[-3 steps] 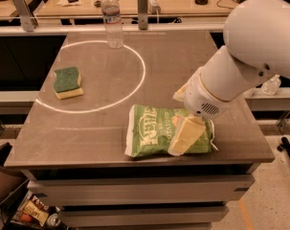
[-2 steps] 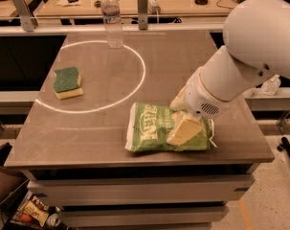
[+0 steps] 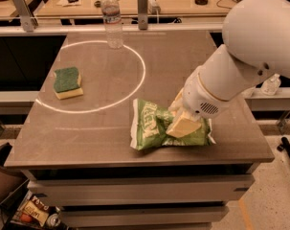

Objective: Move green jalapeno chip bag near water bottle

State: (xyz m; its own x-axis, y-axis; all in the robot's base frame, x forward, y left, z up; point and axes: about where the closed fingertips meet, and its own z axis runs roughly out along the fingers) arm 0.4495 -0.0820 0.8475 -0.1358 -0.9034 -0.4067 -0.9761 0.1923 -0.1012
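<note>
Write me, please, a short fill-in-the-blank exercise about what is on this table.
1. The gripper is down on the ____ chip bag.
2. The sponge lies ____ the white ring on the table.
3. The water bottle stands ____ at the table's far side.
Missing words: green; inside; upright.

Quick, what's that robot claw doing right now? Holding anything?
Gripper: down on the light-green crinkly chip bag; it is nearly closed and closing, pinching the bag.

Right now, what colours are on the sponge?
Sponge: green top, yellow base, camera view; tool rests on the chip bag.
</note>
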